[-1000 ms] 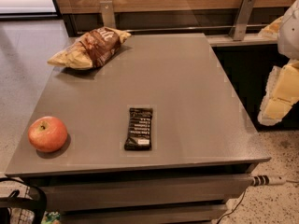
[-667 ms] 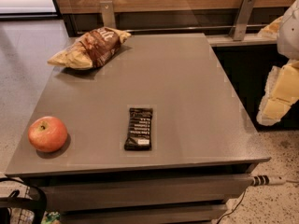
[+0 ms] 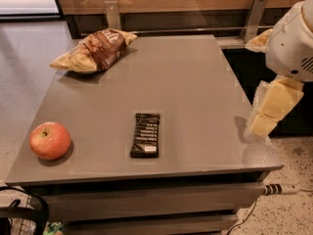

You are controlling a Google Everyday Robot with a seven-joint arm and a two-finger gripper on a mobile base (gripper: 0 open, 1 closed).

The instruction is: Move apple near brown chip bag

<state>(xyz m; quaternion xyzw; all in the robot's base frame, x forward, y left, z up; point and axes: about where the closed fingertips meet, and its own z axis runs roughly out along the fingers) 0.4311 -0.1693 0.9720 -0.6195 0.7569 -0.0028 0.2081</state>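
Right of table (image 3: 195, 82), claw (image 3: 264, 121), chip bag (image 3: 95, 50) lettering illegible

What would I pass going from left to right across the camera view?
apple at the front left of the table → brown chip bag at the back left → black wrapped bar near the front middle → gripper, just off the table's right edge.

On the table (image 3: 195, 82) we find the apple (image 3: 50, 140) at front left, the bar (image 3: 145, 134) right of it, and the brown chip bag (image 3: 95, 50) back left. Our tool (image 3: 262, 123) hangs beside the right edge.
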